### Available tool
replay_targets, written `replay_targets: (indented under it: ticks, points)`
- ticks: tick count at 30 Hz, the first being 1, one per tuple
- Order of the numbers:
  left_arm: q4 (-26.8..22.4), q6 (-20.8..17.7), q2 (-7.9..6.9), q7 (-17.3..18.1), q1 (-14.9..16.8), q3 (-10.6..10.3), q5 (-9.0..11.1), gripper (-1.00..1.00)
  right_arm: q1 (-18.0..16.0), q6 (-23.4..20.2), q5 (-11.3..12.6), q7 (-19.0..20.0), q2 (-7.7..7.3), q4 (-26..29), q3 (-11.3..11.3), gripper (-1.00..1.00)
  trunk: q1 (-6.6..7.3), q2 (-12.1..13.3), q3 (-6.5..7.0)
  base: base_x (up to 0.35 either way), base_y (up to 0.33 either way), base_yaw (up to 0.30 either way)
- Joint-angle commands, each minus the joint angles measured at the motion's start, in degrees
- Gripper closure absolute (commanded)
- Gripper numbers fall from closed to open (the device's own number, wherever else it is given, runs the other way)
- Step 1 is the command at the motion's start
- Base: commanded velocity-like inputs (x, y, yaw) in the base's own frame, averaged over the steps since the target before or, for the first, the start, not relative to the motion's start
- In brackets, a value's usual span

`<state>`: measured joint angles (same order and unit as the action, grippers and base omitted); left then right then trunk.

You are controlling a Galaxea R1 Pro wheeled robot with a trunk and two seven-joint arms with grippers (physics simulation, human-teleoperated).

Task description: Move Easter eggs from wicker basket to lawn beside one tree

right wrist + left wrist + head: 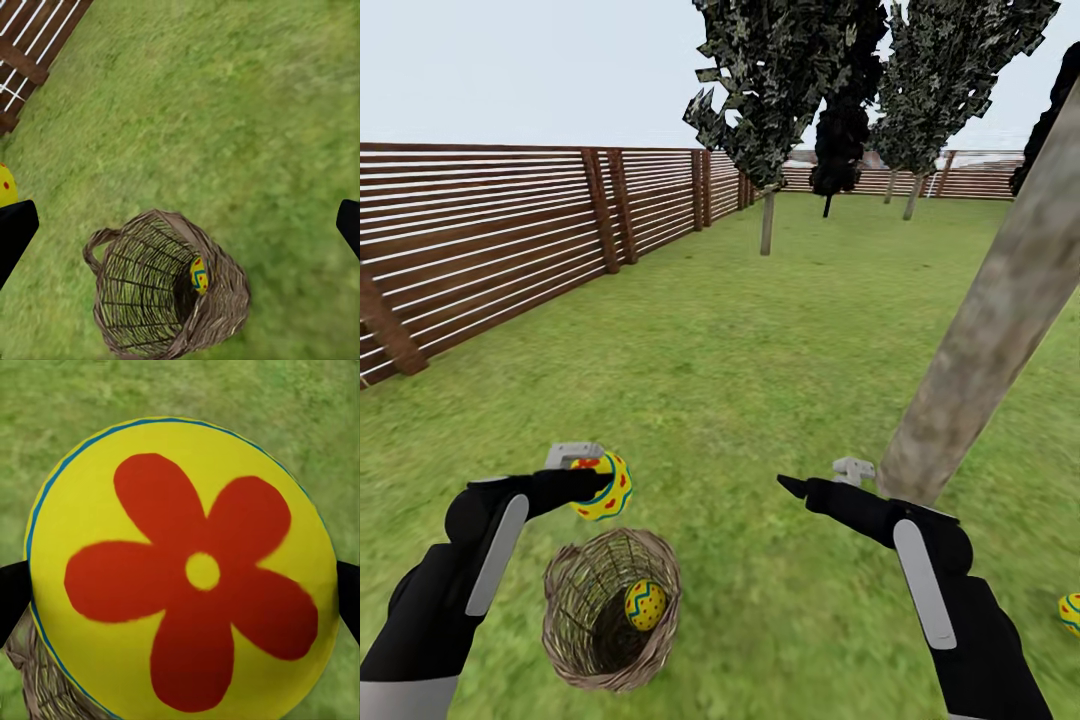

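- One Easter egg (603, 487) is held clamped in the left tool (588, 478), lifted clear of the wicker basket (610, 610) and just beyond its far rim; in the left wrist view the egg's (180, 570) red flower fills the space between the dark fingers.
- The right tool (815, 485) is seen with its fingers spread apart and nothing between them, hovering near the foot of the leaning tree (1000, 320).
- A second egg (645, 604) is left inside the basket, resting against the right-hand wall, as the right wrist view also shows (198, 274).
- A third egg (1070, 612) is seen on the lawn (740, 340) at the right edge, near the trunk base; how close it lies to the tree cannot be judged well, since it is cut off by the frame.
- The step in hand is judged to be the carrying of the held egg to the right, towards the trunk.
- The egg should be kept high enough to pass the basket's rim and handle, so that the basket is not tipped or dragged.
- The right arm should be held aside, as it lies across the path to the tree.
- The egg should be lowered until the grass is touched before the fingers are parted, since a round egg dropped from a height would probably roll away.
- It should be set down close to the egg already on the grass, beside the same trunk.
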<state>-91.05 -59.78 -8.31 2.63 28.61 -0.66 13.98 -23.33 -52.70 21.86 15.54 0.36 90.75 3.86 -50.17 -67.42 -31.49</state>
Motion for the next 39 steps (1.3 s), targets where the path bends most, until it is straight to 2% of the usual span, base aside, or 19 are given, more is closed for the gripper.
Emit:
replay_targets:
  ticks: [1,5,23,28,39]
  points:
    - [-0.2,-0.2,-0.04,0.3,0.0,-0.1,-0.2,1.0,0.0,-0.3,-0.4,0.5,0.05,0.0,0.0,-1.0,0.22,0.4,0.14,0.0,0.0,-0.048]
    - [-0.3,-0.2,0.07,0.1,0.0,-0.1,-0.5,1.0,0.0,-0.3,-0.3,0.6,0.08,0.0,-0.3,-1.0,1.1,2.0,1.04,0.0,0.0,-0.153]
    - [-0.2,-0.2,0.13,0.0,0.0,-0.3,-0.8,1.0,0.0,-0.3,-0.2,0.6,0.06,0.0,-0.3,-1.0,1.1,2.0,2.22,0.0,-0.027,-0.213]
    - [-0.1,-0.2,0.13,-0.1,0.0,-2.8,-1.0,1.0,0.0,-0.3,-0.2,0.6,0.05,0.0,-0.4,-1.0,1.1,2.0,2.56,-0.068,-0.176,-0.216]
    - [0.0,-0.2,0.13,-0.2,0.0,-3.2,-1.1,1.0,0.0,-0.3,-0.2,0.7,0.0,0.0,-0.3,-1.0,1.1,2.0,3.29,-0.234,-0.182,-0.216]
